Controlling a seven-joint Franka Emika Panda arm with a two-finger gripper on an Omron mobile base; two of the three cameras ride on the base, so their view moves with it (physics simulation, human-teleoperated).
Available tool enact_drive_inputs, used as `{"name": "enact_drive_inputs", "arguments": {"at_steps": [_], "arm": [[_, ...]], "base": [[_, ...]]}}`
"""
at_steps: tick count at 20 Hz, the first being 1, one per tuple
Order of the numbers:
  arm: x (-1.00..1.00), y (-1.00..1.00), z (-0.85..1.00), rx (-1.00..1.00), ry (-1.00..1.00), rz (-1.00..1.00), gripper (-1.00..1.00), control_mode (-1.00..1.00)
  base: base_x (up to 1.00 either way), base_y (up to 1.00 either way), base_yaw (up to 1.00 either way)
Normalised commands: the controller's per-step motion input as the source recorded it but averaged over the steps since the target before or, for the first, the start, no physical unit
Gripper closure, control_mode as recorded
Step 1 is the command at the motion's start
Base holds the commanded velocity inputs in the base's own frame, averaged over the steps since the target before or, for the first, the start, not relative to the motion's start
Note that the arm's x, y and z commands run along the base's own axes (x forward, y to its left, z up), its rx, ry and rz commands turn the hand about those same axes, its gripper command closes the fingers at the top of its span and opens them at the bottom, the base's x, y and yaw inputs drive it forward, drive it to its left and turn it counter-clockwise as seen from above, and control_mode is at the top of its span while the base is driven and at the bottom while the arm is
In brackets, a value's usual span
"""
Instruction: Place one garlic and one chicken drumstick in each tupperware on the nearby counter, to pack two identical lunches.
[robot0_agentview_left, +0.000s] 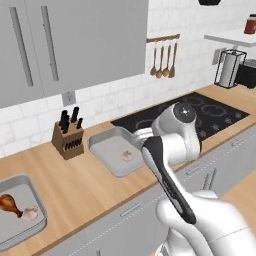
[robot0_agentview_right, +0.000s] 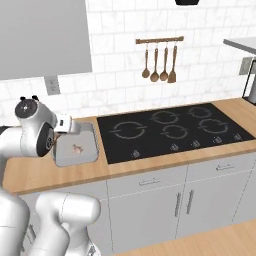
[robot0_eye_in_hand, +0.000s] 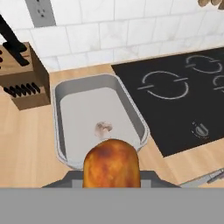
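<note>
At the lower left of the left base view, one tupperware (robot0_agentview_left: 20, 222) is already holding a complete lunch: a chicken drumstick (robot0_agentview_left: 9, 203) is lying against a garlic (robot0_agentview_left: 31, 213) inside the grey tray, which is sitting on the counter (robot0_agentview_left: 85, 192) at the frame's edge. That tray looks finished, so the work appears to be turning to its twin.

Moving right, a knife block (robot0_agentview_left: 67, 137) is standing against the tiled wall, and just beside it the second tupperware (robot0_agentview_left: 100, 150) is resting with one garlic bulb (robot0_agentview_left: 127, 156) alone on its floor. The tray is lying close to the black cooktop (robot0_agentview_left: 210, 112), well apart from the first tray. The white arm is reaching over this tray from the lower right of the frame, hiding its near corner.

In the right base view the same tray (robot0_agentview_right: 90, 155) is sitting at the left of the cooktop (robot0_agentview_right: 170, 130), with the bulb (robot0_agentview_right: 76, 148) inside it.

In the hand view the tray (robot0_eye_in_hand: 70, 94) is lying at centre, its garlic (robot0_eye_in_hand: 103, 127) near the middle, the knife block (robot0_eye_in_hand: 24, 76) at upper left and the cooktop (robot0_eye_in_hand: 175, 92) at right. At the bottom centre the gripper (robot0_eye_in_hand: 111, 175) is clamping the second drumstick (robot0_eye_in_hand: 111, 164), its jaws closed on the meat, whose fat glossy end is hiding the finger tips. The drumstick is hanging over the tray's near rim, apparently being carried above the tray so that it can be released beside the bulb and make this lunch match the other.
</note>
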Motion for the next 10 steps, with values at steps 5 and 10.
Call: {"name": "enact_drive_inputs", "arguments": {"at_steps": [5, 10], "arm": [[0.41, 0.25, -0.45, 0.00, 0.16, 0.14, 1.00, -1.00], [0.64, 0.30, -0.67, -0.01, 0.02, 0.01, 1.00, -1.00]], "base": [[0.00, 0.00, 0.00], [0.00, 0.00, 0.00]]}}
